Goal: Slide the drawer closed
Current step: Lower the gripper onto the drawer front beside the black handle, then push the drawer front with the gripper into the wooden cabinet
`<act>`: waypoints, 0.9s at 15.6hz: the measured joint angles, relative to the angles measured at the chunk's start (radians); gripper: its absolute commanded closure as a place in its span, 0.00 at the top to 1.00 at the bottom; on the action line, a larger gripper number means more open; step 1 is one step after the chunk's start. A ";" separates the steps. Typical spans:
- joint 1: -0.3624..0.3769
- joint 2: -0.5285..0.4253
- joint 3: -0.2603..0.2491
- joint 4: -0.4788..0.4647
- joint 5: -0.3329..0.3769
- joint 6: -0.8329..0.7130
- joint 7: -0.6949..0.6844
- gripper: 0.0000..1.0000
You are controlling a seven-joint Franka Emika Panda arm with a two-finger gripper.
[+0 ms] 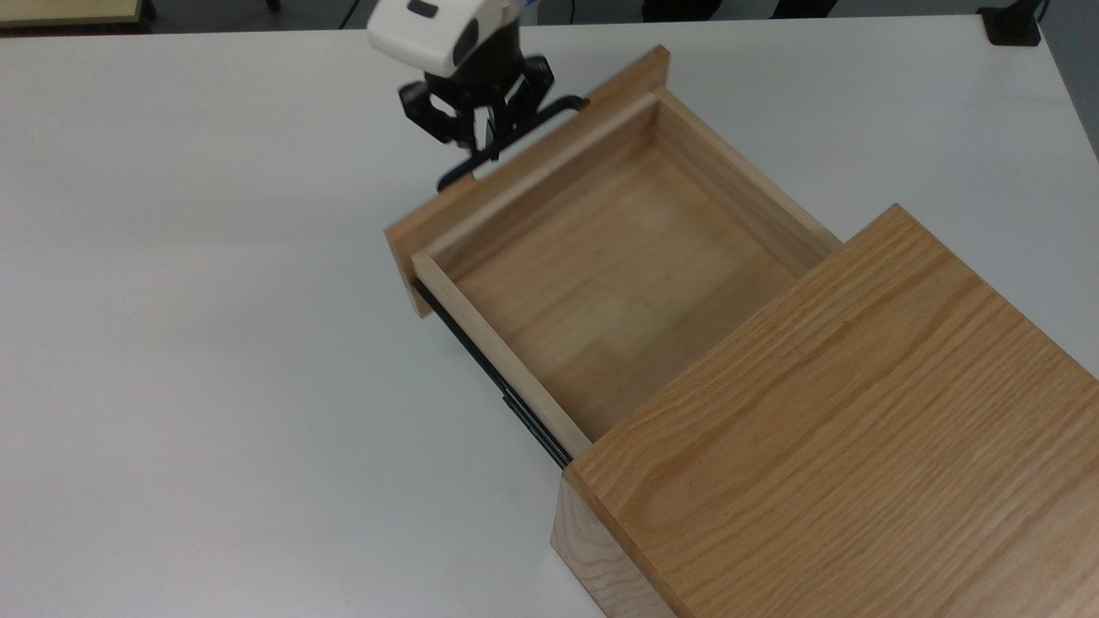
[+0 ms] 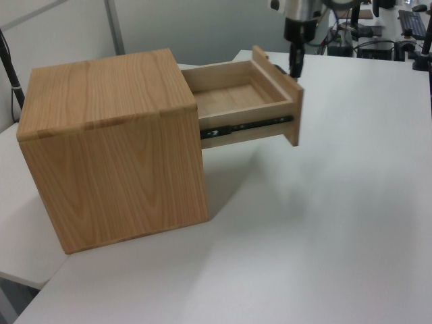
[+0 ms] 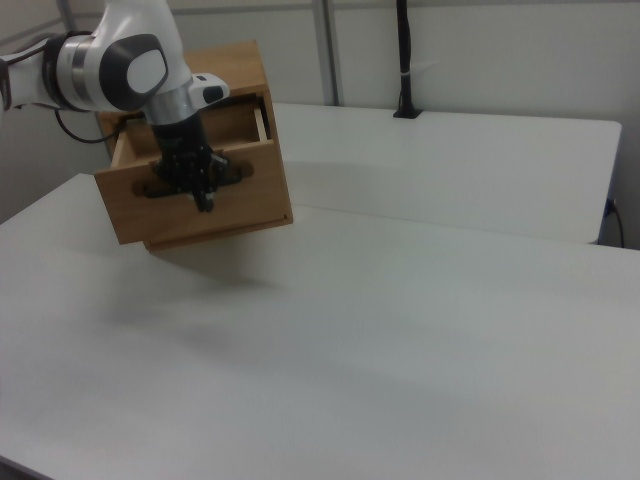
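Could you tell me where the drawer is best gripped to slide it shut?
Grip the black handle on the drawer front, coming from the open table side. Its thin bar stands off the panel, leaving a gap, and the tool is already there.

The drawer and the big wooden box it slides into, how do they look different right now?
The drawer is a shallow, open-topped tray of pale wood, sticking well out; the box is a taller, closed block with a darker, stronger grain. The drawer has a black handle, where the gripper is; the box's visible faces are plain. Both are wood.
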 measured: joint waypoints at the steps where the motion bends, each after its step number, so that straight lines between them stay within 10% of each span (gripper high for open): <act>1: 0.012 0.006 0.000 0.000 0.000 0.035 0.070 0.00; 9: 0.105 0.136 0.002 0.071 -0.001 0.364 0.819 0.00; 14: 0.142 0.281 0.002 0.218 -0.001 0.523 1.040 0.00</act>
